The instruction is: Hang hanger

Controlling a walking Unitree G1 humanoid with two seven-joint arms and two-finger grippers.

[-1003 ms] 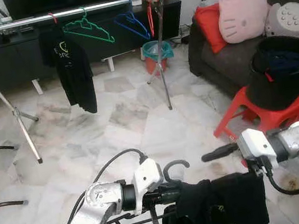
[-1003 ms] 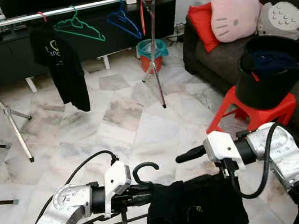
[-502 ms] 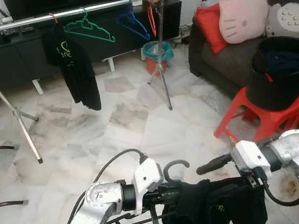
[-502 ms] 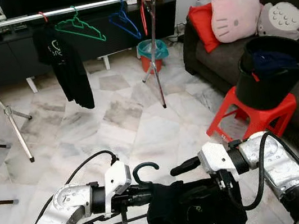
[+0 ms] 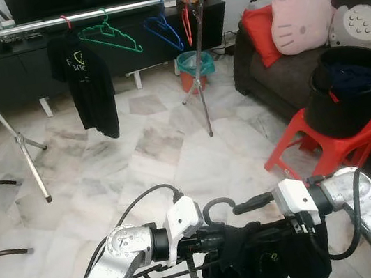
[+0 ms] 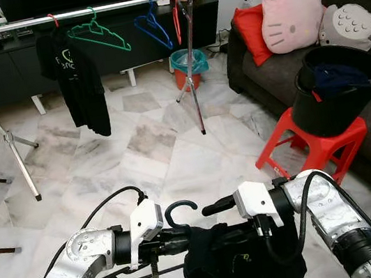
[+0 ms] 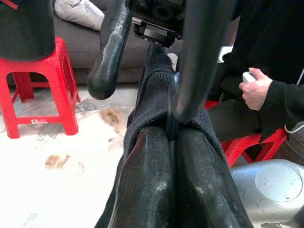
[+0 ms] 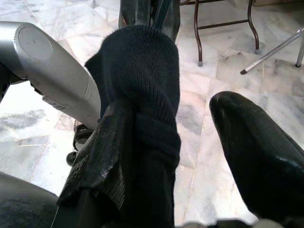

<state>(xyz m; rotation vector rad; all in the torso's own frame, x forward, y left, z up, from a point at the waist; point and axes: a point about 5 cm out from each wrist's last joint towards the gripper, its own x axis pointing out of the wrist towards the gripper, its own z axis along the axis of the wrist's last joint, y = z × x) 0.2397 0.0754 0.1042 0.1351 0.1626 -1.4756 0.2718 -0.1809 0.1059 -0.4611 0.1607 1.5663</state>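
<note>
Left gripper [image 5: 212, 239] clenched on the black hanger [image 5: 215, 213] just below its curved hook; wrist view shows both glossy black fingers [image 7: 147, 180] pressed together on the thin neck. A black ribbed-knit garment [image 5: 268, 260] is draped over the hanger, bunched between the two grippers. Right gripper [image 6: 244, 218] released: one finger sits under a fold of the knit, the other finger [image 8: 256, 142] stands apart, nothing clamped. Versus a second ago, the right gripper has slid along the garment toward the left one. Metal drying rail [image 5: 81, 16] is far ahead of both jaws, carrying a black T-shirt [image 5: 84, 81] and green [image 5: 109, 37] and blue [image 5: 162, 30] plastic hangers.
</note>
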